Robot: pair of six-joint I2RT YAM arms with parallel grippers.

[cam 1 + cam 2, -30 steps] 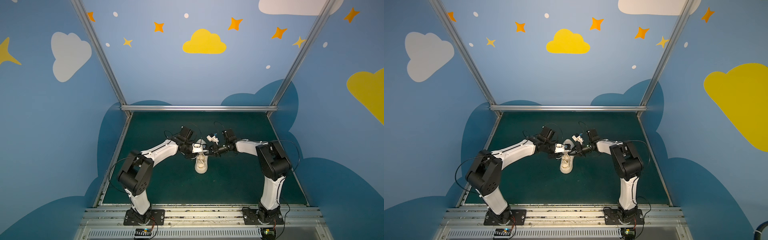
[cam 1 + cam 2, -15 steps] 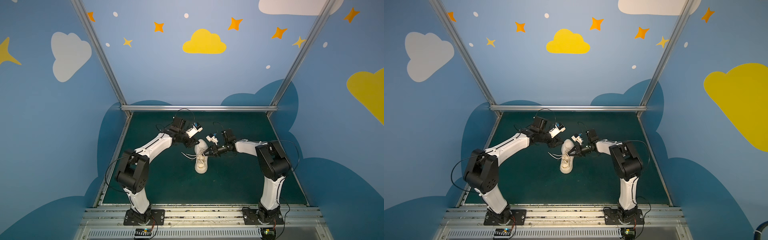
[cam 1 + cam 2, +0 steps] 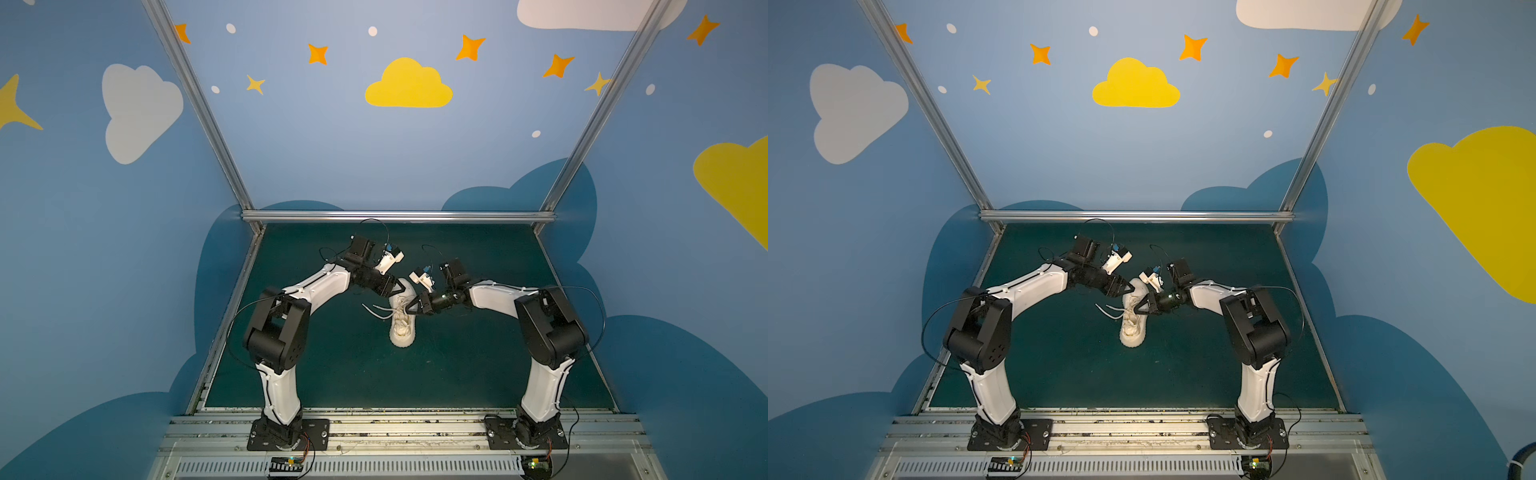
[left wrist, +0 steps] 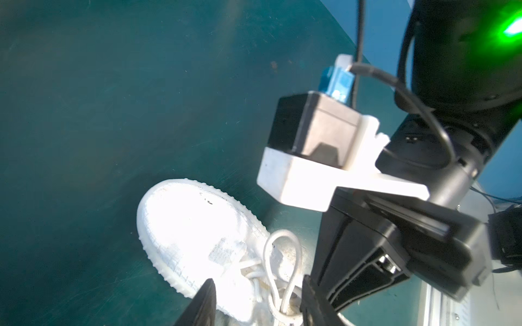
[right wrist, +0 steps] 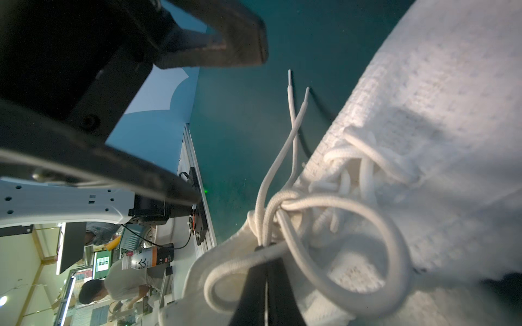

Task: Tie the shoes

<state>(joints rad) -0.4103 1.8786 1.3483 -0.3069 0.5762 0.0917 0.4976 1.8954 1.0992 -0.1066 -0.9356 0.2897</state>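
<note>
Cream-white knit sneaker with ribbed sole (image 3: 402, 328) lay centrally on the dark green mat (image 3: 1059, 365) in both top views, between the arms. Left wrist view: left gripper (image 4: 258, 285) stood parted, astride a loop of the cream-white round laces (image 4: 282, 232). Right wrist view: right gripper (image 5: 265, 254) was pinched closed on a lace strand beside the knot.

Green mat (image 3: 478, 353), blue wall (image 3: 332, 145) w/ yellow cloud (image 3: 409, 85), alu rail (image 3: 399, 216).

Green mat (image 3: 332, 374) — 1 cream sneaker (image 3: 402, 330) lies on it; 2 lace ends (image 5: 295, 121) beside.
</note>
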